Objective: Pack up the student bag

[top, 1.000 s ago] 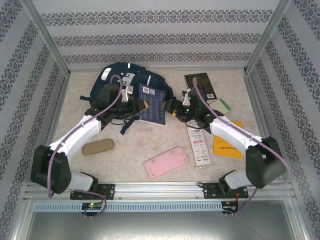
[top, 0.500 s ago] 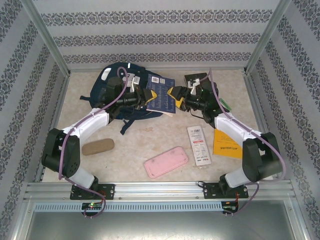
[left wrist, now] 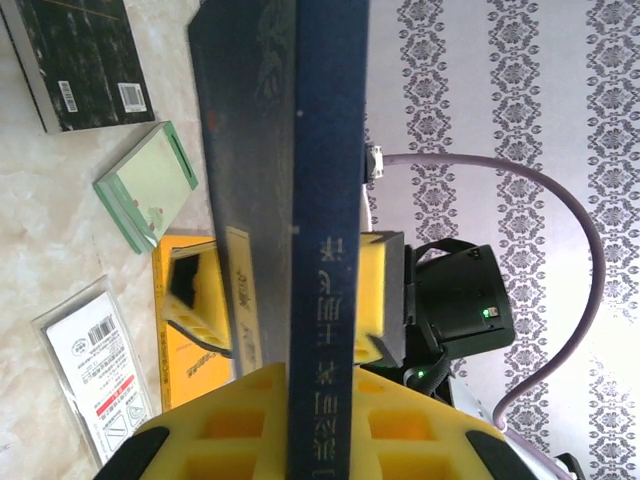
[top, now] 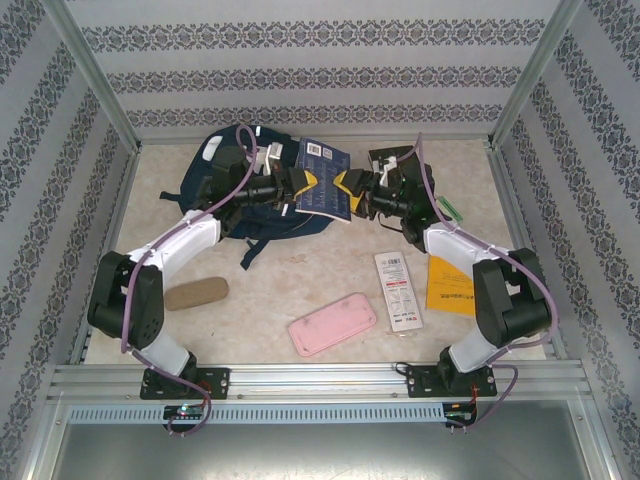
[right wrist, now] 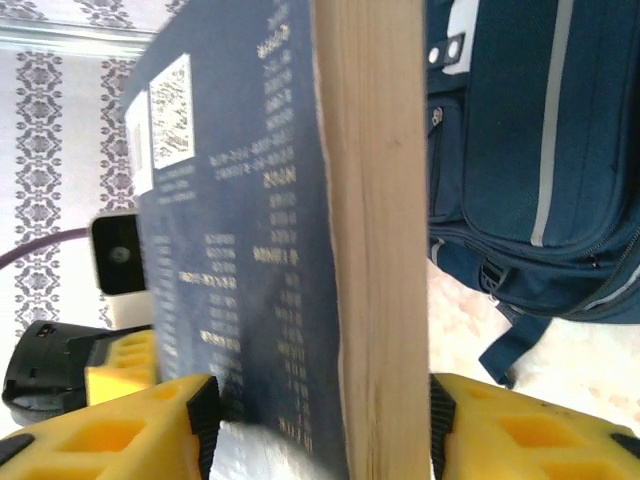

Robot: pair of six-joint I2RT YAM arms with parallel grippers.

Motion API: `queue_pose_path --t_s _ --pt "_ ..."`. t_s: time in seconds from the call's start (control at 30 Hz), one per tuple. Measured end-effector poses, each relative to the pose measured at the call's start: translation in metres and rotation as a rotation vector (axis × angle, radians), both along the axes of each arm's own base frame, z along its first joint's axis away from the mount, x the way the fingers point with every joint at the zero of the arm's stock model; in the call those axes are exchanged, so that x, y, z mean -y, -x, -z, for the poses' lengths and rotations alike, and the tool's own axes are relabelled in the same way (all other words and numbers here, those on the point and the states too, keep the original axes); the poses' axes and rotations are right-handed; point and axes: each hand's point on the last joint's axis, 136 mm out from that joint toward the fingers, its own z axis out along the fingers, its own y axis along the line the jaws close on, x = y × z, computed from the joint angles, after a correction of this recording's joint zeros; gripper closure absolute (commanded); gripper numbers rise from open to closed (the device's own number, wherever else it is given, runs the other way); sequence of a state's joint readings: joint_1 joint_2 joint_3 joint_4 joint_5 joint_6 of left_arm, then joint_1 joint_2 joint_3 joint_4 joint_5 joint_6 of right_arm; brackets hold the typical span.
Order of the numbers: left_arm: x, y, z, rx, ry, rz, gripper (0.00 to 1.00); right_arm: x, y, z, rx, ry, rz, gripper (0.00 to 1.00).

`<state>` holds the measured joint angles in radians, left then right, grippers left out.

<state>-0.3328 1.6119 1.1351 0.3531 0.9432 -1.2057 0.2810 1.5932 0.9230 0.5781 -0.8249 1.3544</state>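
Presently the left gripper (top: 303,187) is clenched and the right gripper (top: 348,185) is closing on a thick navy blue softcover book (top: 322,180), at its 9 o'clock and 3 o'clock edges respectively, raised above the beige marbled table (top: 290,285). The student bag (top: 205,178), a large navy blue fabric backpack with thin white stripes, lies at the table's 11 o'clock, just beside the book. A pink flat pencil case (top: 332,323) rests at 6 o'clock.

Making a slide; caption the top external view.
Left gripper clamps and right gripper closes on a blue book by the student bag.
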Motion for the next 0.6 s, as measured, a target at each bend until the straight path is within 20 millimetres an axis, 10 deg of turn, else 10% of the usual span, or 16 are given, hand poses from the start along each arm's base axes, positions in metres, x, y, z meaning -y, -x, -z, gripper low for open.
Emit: queue_pose_path --t_s 0.17,0.6 --pt "0.002 -0.005 0.013 -0.027 -0.010 0.006 1.00 0.012 -0.006 -0.009 0.005 -0.057 0.027 0.99" --pt "-0.001 -0.038 0.023 0.053 -0.326 -0.019 0.63 0.060 -0.004 -0.004 -0.005 -0.021 0.165 1.00"
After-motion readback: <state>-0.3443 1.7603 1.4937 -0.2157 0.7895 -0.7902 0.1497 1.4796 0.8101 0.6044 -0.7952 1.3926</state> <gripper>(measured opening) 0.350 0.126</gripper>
